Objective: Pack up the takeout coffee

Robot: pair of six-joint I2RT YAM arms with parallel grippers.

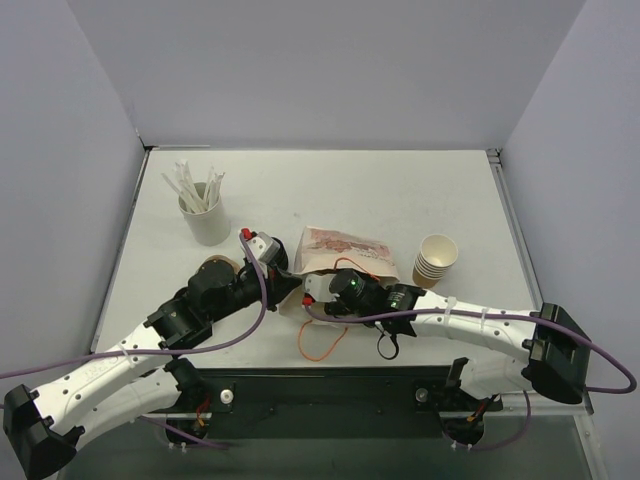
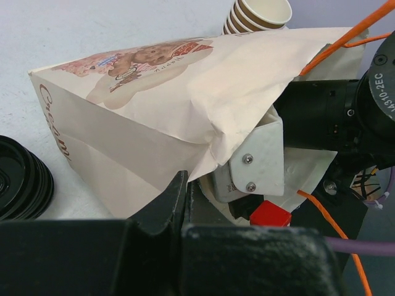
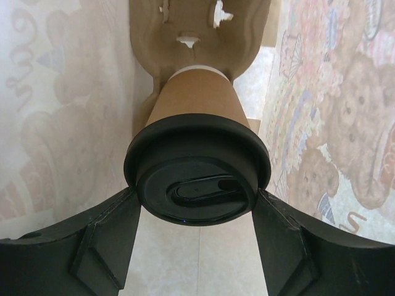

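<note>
White table (image 1: 400, 190), grey walls (image 1: 300, 70). Bag (image 1: 345, 248) lies on its side, mouth toward the arms. Inside it, the coffee (image 3: 197, 179) has its base in a pulp carrier (image 3: 197, 24). The right gripper (image 3: 197, 198) fingers clamp its lid. The left gripper (image 2: 182, 191) is closed at the bag mouth. Holder (image 1: 210, 225) contains white sticks.

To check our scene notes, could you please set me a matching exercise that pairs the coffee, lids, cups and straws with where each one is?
Things:
1 coffee
2 lids
3 cups
4 straws

Places:
A standing in a white holder, far left
B inside the bag, in the right gripper
C stacked just right of the bag in the top view
D stacked left of the bag in the top view

Pairs: 1-B; 2-D; 3-C; 4-A
</note>
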